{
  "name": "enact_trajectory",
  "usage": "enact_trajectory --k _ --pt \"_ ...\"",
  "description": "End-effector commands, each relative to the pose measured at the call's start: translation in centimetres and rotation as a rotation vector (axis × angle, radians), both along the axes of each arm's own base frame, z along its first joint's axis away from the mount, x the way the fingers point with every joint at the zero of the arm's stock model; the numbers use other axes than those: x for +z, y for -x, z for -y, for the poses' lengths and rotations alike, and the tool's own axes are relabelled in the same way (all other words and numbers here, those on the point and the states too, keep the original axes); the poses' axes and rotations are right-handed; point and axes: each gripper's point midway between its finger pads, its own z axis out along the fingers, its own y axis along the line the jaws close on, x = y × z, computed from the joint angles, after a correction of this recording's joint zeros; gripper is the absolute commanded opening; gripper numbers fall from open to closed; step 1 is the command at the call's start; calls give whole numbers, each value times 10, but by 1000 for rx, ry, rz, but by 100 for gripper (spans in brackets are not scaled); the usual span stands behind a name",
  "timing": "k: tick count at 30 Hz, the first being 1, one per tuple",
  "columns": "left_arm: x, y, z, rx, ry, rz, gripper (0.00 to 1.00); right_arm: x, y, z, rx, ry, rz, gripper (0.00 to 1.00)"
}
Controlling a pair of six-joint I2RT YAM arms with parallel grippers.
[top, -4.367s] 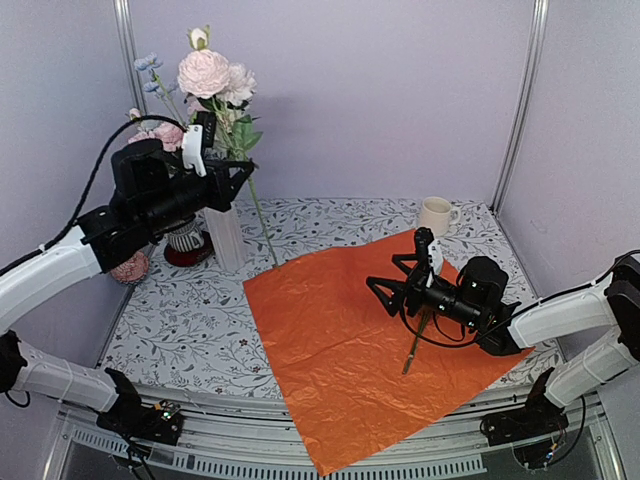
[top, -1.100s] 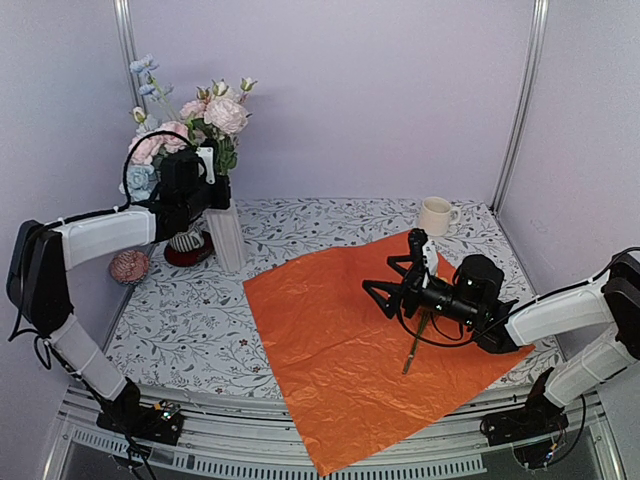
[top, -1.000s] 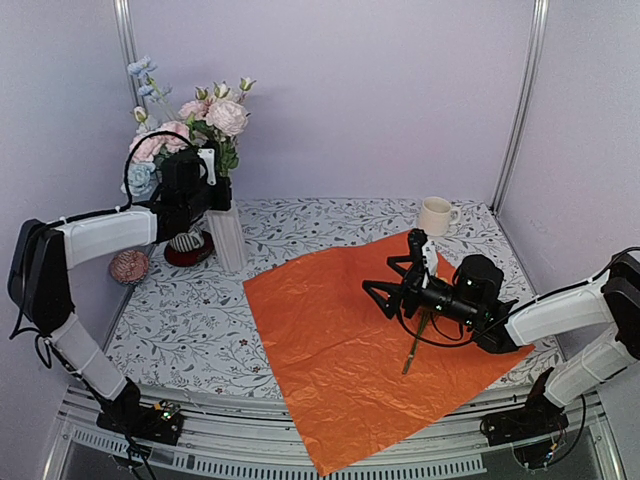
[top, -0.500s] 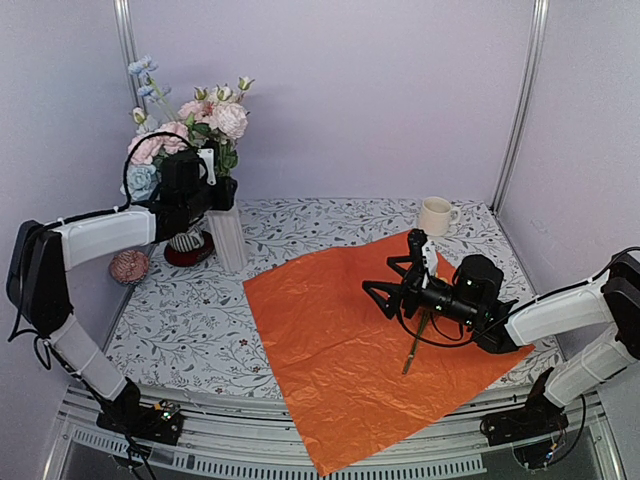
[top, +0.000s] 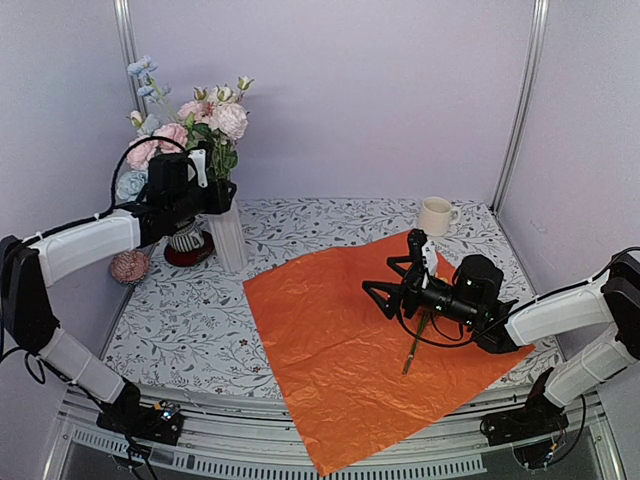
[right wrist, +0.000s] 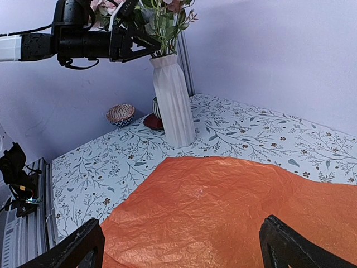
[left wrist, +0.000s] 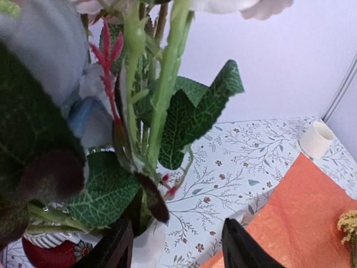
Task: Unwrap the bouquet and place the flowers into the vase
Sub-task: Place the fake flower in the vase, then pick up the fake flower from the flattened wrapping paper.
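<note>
Flowers (top: pixel 205 112) stand with their green stems in the vase (top: pixel 228 238), which sits upright at the back left of the counter (top: pixel 180 330); pink, pale blue and small cream blooms spread above its wavy rim. Left hand (top: pixel 218 192) hovers at the vase neck, level with the lower leaves. In the left wrist view its fingers (left wrist: pixel 118 245) stand moderately apart and grip nothing, with the stems and leaves above and ahead of them. Orange paper (top: pixel 350 350) lies unfolded and flat across the middle and right of the counter. Right hand (top: pixel 392 272) is held level well above the paper with its jaws spread wide and nothing between them. One loose stem (top: pixel 413 350) lies on the paper beneath the right arm. A cream mug (top: pixel 435 215) stands behind the paper's far corner. A striped cup on a red saucer (top: pixel 185 245) sits just left of the vase, with a small patterned bowl (top: pixel 128 266) further left.
</note>
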Motion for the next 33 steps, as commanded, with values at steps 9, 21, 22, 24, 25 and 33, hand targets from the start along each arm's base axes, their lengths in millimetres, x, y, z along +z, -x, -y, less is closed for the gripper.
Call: enact_trajectory --k 9,21,22,24,25,33 --pt "-16 81 10 -145 72 -98 58 3 -9 3 -45 7 5 99" --pt "-33 172 46 -386 305 -130 58 -28 -46 33 -337 115 -209 96" --pt "-34 176 50 -407 306 -128 58 -37 -47 39 -374 139 -282 94" --pt "-37 182 56 -435 299 -131 58 -46 -43 47 -424 159 -396 90" --pt "-39 184 59 -445 295 -131 58 -50 -40 53 -448 166 -446 88" --pt "-41 189 84 -554 320 -111 57 -82 2 107 -636 201 -772 69"
